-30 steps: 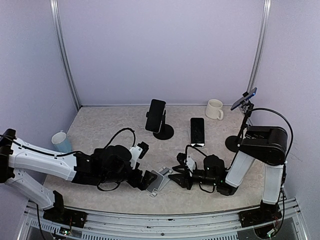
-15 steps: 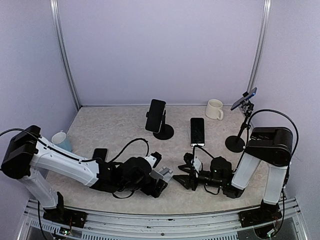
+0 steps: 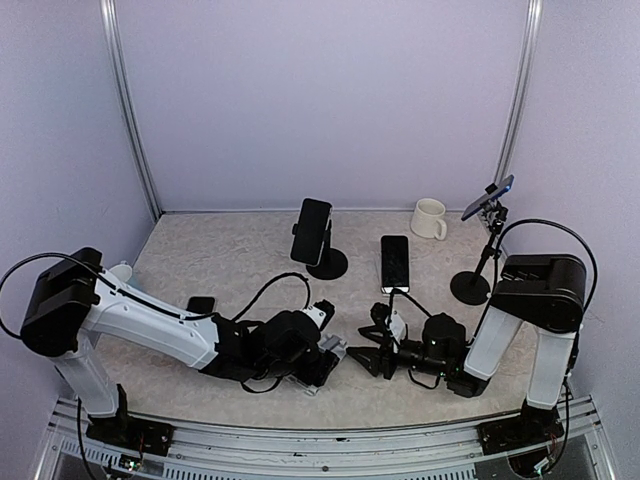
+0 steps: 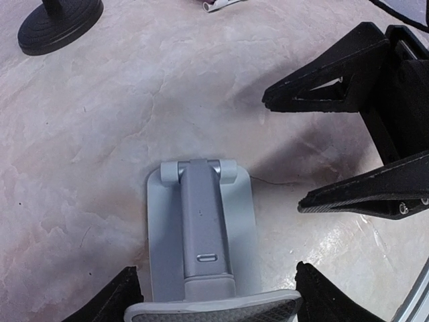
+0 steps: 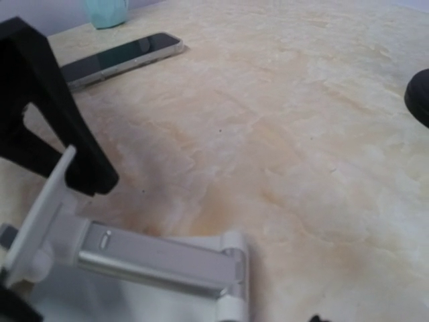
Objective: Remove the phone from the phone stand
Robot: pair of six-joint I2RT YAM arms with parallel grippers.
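Grey metal folding phone stand (image 4: 201,228) sits empty on the table (image 3: 200,250); the slim black phone (image 3: 200,304) lies flat, well left. Left tool (image 4: 214,295) straddles the stand, grip unclear; right tool (image 4: 285,153) gapes close by, so the tools could clash.

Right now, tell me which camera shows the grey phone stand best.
The left wrist camera: it looks straight down on the phone stand, showing base, hinge and post. The right wrist camera catches it low, side-on and cut off by the frame. The top camera shows only a small, partly hidden grey patch.
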